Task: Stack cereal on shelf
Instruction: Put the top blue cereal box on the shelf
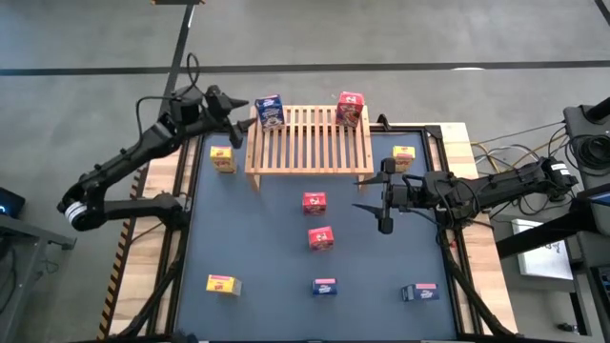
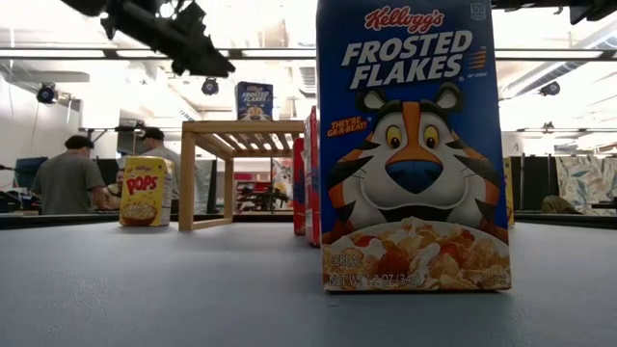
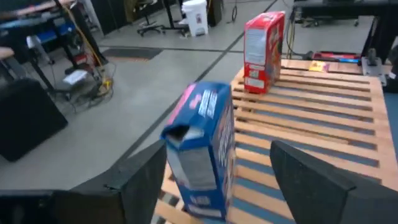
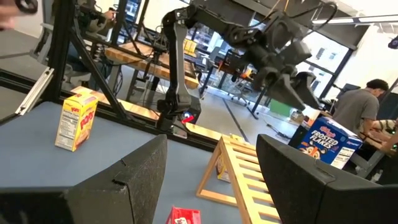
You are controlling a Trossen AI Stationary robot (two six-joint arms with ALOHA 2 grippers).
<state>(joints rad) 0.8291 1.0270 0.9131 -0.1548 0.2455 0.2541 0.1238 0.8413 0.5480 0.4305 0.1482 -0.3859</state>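
High view: blue cereal box [image 1: 270,111] upright on shelf [image 1: 310,143] corner, left gripper [image 1: 242,115] prob. released.

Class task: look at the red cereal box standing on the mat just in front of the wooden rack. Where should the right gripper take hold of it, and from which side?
Grip the red box across its two narrow sides, near the top, coming straight down from above. It seems to stand upright and apart from the rack and the other red box, so both sides look free. The right gripper, open and well above it and off to its right, seems best placed.

Blue box [image 2: 415,145] reads "Kellogg's Frosted Flakes", "They're Gr-r-reat!"; yellow box [image 2: 143,191] "Pops"; its smaller print seems unreadable.
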